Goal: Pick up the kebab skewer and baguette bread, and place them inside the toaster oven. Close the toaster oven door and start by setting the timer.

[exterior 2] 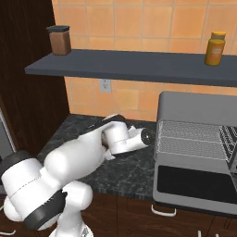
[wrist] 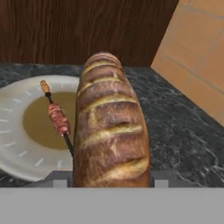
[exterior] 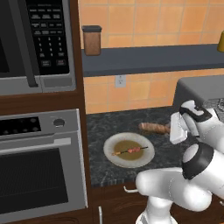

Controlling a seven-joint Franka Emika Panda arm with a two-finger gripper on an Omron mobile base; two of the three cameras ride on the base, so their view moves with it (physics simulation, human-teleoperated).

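Lying on the dark speckled countertop (exterior: 100, 127), the baguette bread (wrist: 109, 131) sits between the claw's part-open jaws; whether they grip it I cannot tell. Its crust is scored and golden-brown. The kebab skewer (exterior: 130, 151) rests on a round pale plate (exterior: 111, 153) beside it. The toaster oven (exterior 2: 199, 152) stands open, wire rack bare: nothing loaded, door and timer still to do.

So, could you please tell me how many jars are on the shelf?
2. A brown jar with a dark lid stands at the shelf's left end, and a yellow jar near its right end. More could sit beyond the frame.
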